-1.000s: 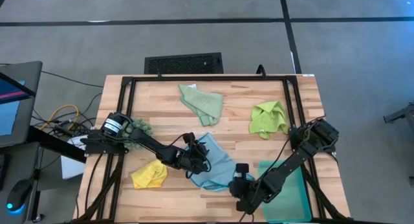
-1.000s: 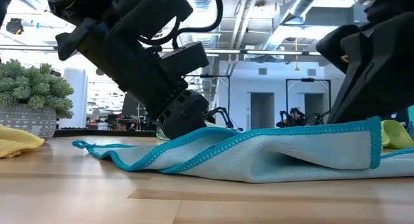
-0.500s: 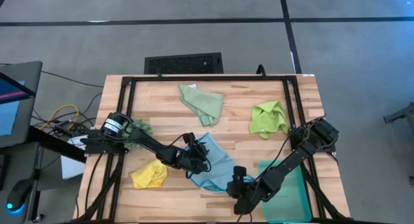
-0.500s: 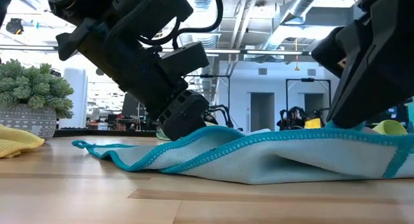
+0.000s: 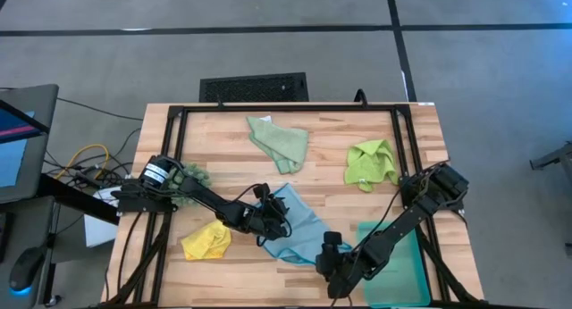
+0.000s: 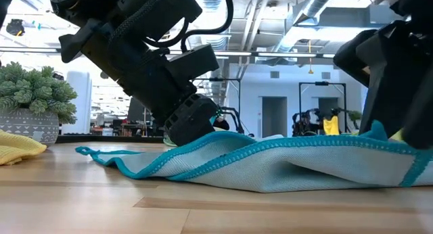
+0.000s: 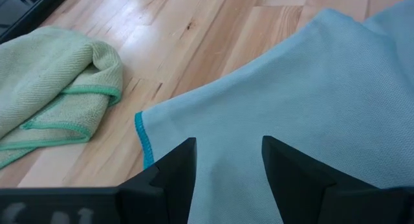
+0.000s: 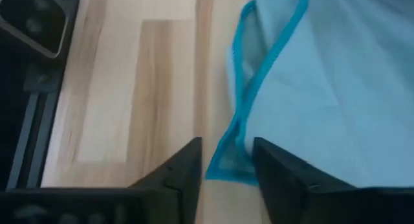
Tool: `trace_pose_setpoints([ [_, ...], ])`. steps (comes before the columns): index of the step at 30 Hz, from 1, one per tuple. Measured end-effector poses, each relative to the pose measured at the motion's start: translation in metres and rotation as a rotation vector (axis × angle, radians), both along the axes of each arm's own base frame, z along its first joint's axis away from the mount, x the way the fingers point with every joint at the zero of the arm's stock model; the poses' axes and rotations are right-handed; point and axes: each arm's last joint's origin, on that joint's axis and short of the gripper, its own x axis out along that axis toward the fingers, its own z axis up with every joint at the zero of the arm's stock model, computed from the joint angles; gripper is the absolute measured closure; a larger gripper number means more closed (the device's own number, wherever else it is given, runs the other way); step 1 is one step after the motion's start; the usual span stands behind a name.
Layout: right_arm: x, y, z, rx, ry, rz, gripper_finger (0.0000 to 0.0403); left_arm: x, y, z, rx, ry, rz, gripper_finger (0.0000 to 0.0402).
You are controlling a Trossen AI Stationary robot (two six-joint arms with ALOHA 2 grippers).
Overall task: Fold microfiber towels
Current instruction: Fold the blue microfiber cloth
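light blue towel point(image 5: 299, 227) mid-table, part folded, between both arms | left gripper point(image 7: 226, 162) spread, pressing down on it; nothing pinched | right gripper point(image 8: 226, 160) parted over its teal-edged corner; seemingly not gripping | yellow towel point(image 5: 206, 241) near front-left edge

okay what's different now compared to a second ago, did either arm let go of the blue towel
Yes. The right gripper has opened and let go of the light blue towel; the edge it had lifted and carried across now lies folded over, flatter on the table. The left gripper still presses open fingers down on the towel's other end, unmoved. The yellow towel, pale green towel, lime towel and teal tray stayed put.
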Motion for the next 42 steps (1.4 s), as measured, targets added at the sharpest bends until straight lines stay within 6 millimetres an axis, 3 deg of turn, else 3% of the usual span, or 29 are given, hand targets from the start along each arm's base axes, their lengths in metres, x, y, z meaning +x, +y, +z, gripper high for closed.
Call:
trace_pose_setpoints([
  [4,-0.001,0.001,0.000,-0.019,0.011,0.064,0.0189,0.000,0.000,0.000,0.000,-0.001,0.000,0.0233],
  [8,-0.004,0.005,0.000,-0.063,0.000,0.125,0.0173,0.000,0.000,0.000,-0.001,-0.001,0.000,0.0233],
  [25,-0.013,0.013,0.000,-0.289,-0.084,0.245,0.0217,0.001,-0.002,0.001,0.002,-0.010,-0.012,0.0233],
  [36,-0.034,0.011,-0.006,-0.391,0.001,0.177,0.0254,0.010,-0.050,0.030,0.016,-0.237,-0.422,0.0233],
  [42,-0.034,0.012,-0.006,-0.386,-0.005,0.175,0.0269,0.023,-0.059,0.020,-0.077,-0.239,-0.515,0.0233],
])
